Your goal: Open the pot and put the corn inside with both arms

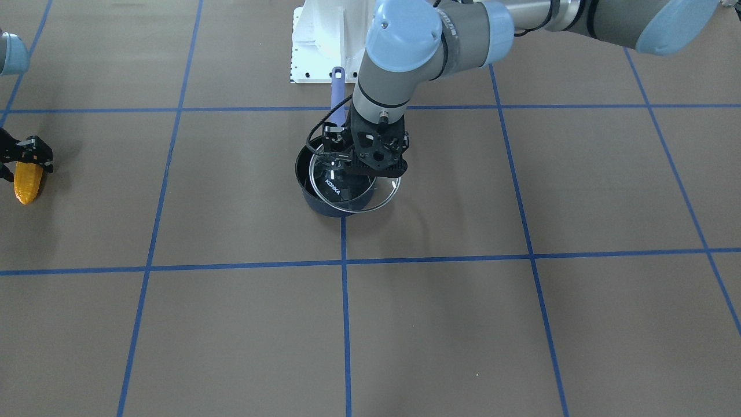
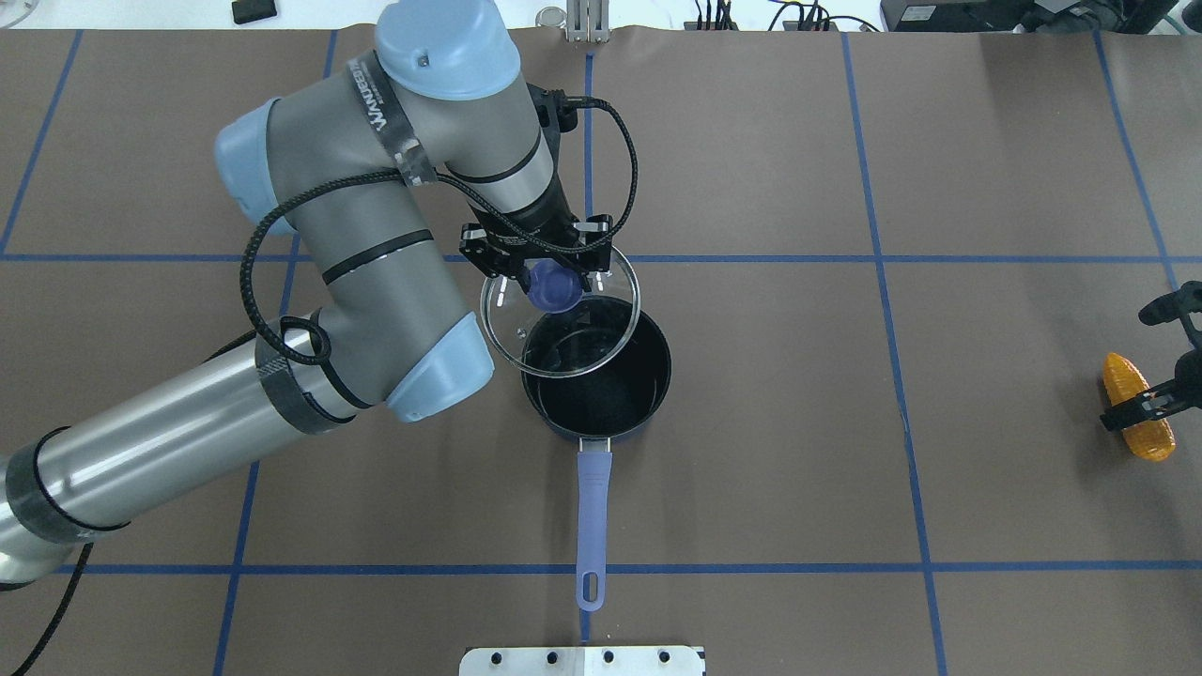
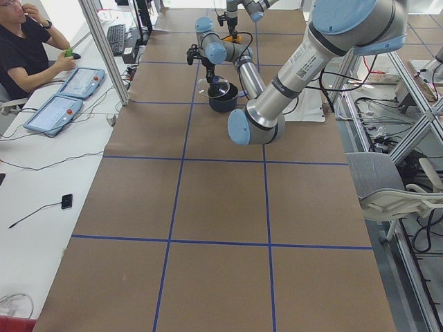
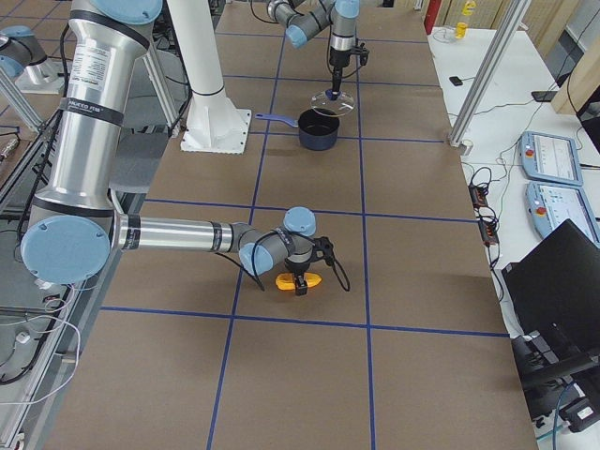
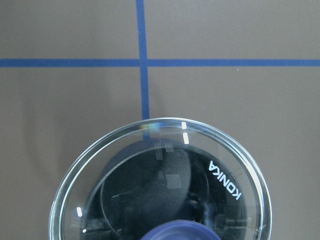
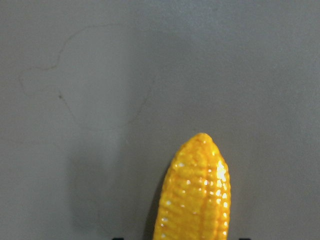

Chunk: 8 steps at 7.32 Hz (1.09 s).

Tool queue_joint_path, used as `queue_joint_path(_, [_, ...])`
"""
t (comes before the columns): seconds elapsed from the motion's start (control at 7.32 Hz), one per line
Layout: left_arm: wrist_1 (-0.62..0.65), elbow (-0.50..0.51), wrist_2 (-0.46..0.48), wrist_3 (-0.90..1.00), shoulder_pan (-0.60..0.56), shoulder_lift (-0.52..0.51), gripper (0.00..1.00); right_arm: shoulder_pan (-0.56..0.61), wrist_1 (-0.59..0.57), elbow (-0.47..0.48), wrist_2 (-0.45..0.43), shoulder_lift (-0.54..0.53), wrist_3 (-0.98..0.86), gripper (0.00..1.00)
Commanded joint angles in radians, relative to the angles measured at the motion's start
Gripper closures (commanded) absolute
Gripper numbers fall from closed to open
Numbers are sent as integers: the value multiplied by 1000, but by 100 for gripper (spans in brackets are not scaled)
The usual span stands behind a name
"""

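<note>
The pot stands on the bench with its long blue handle pointing at the robot. Its glass lid hangs tilted just above the pot's far rim, partly over the black inside. The left hand is squeezed tight on the lid's blue knob. White letters on the glass say KONKA. The corn lies on the bench far from the pot, off to the robot's right. The right hand is down over the corn with its fingers spread, one on each side, and small gaps show between them and the corn.
</note>
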Motion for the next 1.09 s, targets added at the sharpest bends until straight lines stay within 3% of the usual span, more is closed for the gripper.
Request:
queue_joint_path(0.0, [0, -4, -54, 46, -59, 29, 49, 2, 0, 15, -1, -12, -39, 53])
queue_joint_path(0.27, [0, -10, -59, 70, -68, 44, 49, 2, -2, 34, 2, -24, -45, 65])
queue_joint_path(0.68, [1, -118, -62, 209, -139, 199, 48, 25, -15, 89, 27, -15, -47, 65])
queue_joint_path(0.96, [0, -162, -94, 356, -200, 306, 48, 28, -171, 180, 35, 55, -45, 65])
